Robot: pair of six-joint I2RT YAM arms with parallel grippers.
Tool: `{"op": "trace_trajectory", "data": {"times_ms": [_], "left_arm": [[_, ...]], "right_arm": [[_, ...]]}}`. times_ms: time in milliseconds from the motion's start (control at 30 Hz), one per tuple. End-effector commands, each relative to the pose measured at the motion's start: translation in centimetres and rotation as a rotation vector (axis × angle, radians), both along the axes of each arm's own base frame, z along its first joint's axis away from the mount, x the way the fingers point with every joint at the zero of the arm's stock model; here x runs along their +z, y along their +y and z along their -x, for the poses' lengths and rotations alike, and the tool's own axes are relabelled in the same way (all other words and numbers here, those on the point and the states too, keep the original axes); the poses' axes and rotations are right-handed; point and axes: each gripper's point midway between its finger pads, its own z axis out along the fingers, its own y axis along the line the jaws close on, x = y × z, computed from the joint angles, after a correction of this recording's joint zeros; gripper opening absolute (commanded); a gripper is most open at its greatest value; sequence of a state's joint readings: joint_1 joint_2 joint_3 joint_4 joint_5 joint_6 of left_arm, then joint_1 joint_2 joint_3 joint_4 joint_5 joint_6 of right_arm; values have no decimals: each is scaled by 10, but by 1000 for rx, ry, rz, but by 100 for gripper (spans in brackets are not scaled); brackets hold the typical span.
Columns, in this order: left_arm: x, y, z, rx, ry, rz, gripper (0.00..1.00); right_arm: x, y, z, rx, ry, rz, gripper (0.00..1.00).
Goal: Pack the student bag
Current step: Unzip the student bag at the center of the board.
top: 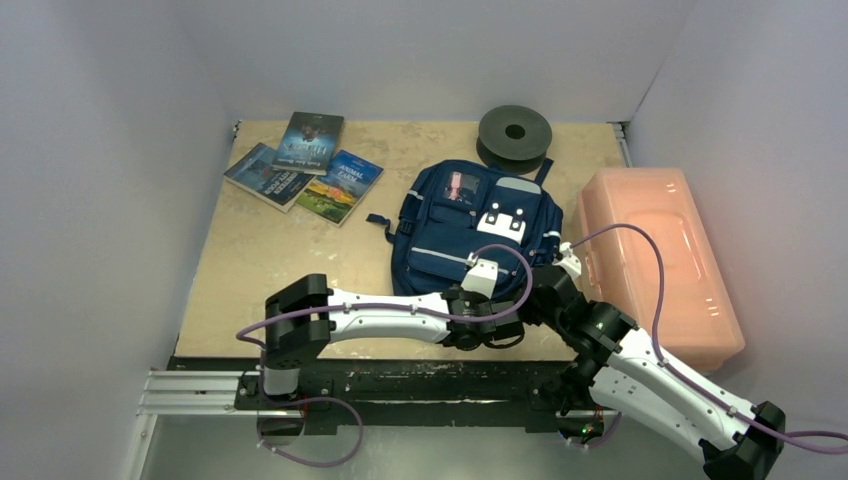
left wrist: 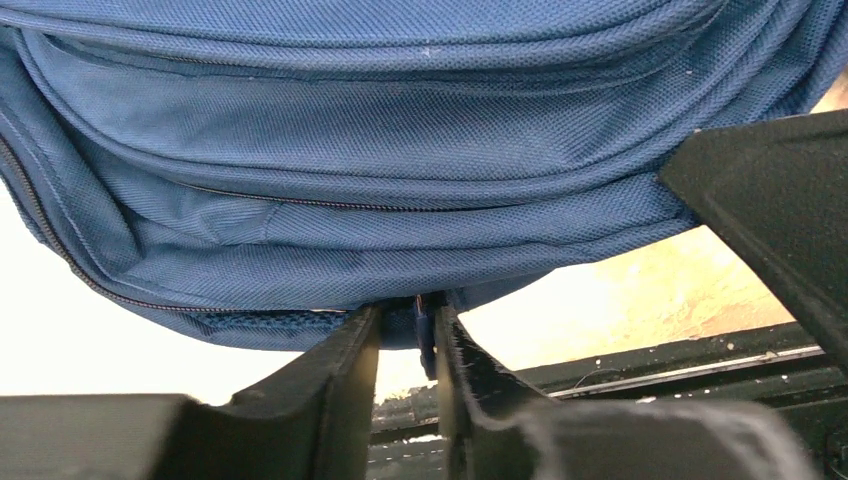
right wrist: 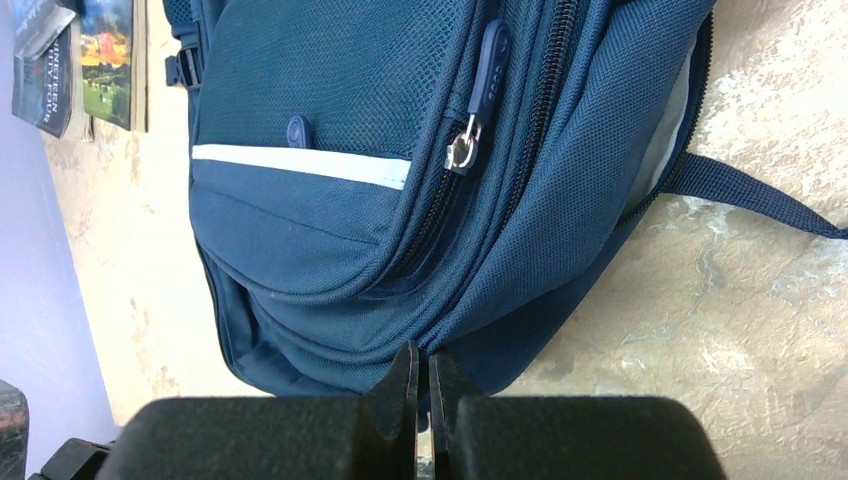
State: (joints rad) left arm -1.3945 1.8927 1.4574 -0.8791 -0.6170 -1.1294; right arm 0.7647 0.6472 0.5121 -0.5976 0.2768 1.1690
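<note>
Navy student bag (top: 460, 235) lies flat on the table (top: 260, 270), seen from above, among three books (top: 305, 165), one spool (top: 515, 135) and one pink box (top: 655, 260). Left wrist: left gripper (left wrist: 405, 325) narrowly parted at its lower edge. Right wrist: right gripper (right wrist: 420, 365) pressed together at its corner.

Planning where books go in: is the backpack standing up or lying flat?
Lying flat: the backpack rests on the table, its front facing up.

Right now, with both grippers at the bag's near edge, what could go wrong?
The left gripper flanks only a small blue tab at the edge of the student bag; it could slip out.
The right gripper is shut at the fabric edge, hold unclear; pulling might drag the whole bag rather than open it.
</note>
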Motion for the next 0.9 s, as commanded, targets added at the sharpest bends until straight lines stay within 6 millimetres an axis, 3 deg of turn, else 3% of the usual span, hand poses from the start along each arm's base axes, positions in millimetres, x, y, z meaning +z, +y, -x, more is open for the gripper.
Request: {"op": "trace_trajectory", "data": {"times_ms": [0,100,267,300,367,500,600,733,867], "left_arm": [[12,5,-7,40,-28,-12,19],[13,25,-8,52,-32,-29,0],[9,70,-2,-15,-5,-7,0],[8,86,-1,-10,-9,-16,0],[8,116,-5,5,-16,-25,0],[-3,152,-19,-19,-2,4,0],[-8,169,-41,34,26,33,0],[-11,205,-87,241,7,49,0],[-8,228,-120,389,-41,145,0]], "right_arm": [[25,-1,-10,-54,-60,-48,0],[20,-13,-10,-103,-60,-20,0],[18,-30,-18,-186,-75,52,0],[19,-33,-19,-198,-80,63,0],[24,-38,-20,-210,-99,74,0],[26,-42,-19,-191,-109,108,0],[24,-46,-16,-170,-114,136,0],[24,-49,-12,-166,-119,134,0],[26,-49,-12,-157,-117,145,0]]}}
